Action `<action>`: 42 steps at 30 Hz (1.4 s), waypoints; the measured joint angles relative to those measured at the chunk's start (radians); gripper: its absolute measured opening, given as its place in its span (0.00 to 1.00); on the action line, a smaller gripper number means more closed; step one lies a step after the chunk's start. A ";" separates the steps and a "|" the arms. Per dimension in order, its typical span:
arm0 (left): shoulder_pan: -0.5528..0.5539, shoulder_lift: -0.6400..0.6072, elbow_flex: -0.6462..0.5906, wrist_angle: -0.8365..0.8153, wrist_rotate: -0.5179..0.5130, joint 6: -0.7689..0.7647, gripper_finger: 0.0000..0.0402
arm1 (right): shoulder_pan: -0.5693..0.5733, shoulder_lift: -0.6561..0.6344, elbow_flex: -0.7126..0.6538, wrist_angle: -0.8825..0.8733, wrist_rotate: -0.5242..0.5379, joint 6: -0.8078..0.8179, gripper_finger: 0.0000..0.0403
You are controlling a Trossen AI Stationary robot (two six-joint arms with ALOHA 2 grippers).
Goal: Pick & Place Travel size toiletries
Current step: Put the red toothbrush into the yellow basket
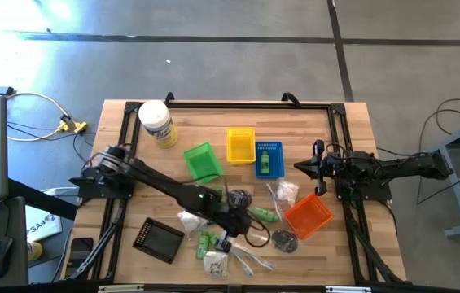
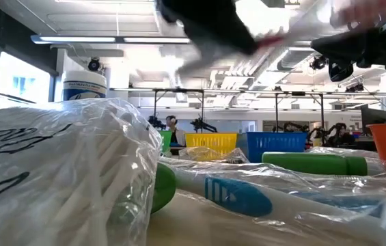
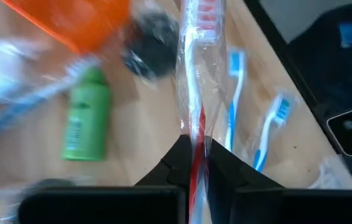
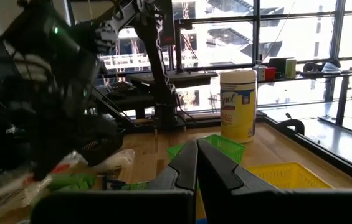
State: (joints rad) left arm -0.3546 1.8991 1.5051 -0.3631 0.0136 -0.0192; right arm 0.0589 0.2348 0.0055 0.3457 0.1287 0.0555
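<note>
Left pincer [image 3: 197, 163] clamps wrapped red toothbrush [image 3: 199, 74], arm outstretched.

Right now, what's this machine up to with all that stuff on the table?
The left gripper has closed on a wrapped red toothbrush, picked from the clutter of small toiletries near the table's front edge. Two blue toothbrushes and a green bottle lie beside it, with the orange basket close by. The right gripper waits shut, over by the blue basket.

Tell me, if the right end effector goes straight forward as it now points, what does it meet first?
Probably the green basket, directly beyond the shut right end effector; the white jar stands farther behind. Depth is uncertain.
</note>
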 joint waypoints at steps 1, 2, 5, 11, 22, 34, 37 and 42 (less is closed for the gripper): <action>0.000 -0.028 0.000 -0.011 -0.015 0.013 0.04 | 0.000 0.000 0.000 0.000 0.000 0.000 0.01; 0.000 -0.057 0.000 -0.014 -0.031 0.017 0.03 | 0.000 0.000 0.000 0.000 0.000 0.000 0.01; 0.000 -0.159 0.000 -0.044 -0.101 0.023 0.02 | 0.000 0.000 0.000 -0.001 -0.001 0.000 0.01; 0.001 -0.373 -0.046 -0.077 -0.268 0.019 0.02 | 0.000 0.000 0.000 0.000 -0.005 0.000 0.01; 0.001 -0.866 -0.588 0.231 -0.338 -0.053 0.02 | 0.000 0.000 0.000 0.001 -0.008 0.000 0.01; 0.001 -1.193 -1.120 0.564 -0.404 -0.139 0.02 | 0.000 0.000 0.000 0.002 -0.008 0.000 0.01; 0.001 -1.207 -1.164 0.619 -0.419 -0.147 0.02 | 0.000 0.000 0.000 0.001 -0.008 0.001 0.01; 0.001 -1.176 -1.156 0.658 -0.470 -0.260 0.02 | 0.000 0.000 0.000 0.001 -0.007 0.001 0.01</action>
State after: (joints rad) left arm -0.3534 0.7233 0.3488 0.2948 -0.4560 -0.2795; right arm 0.0592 0.2348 0.0055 0.3466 0.1222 0.0563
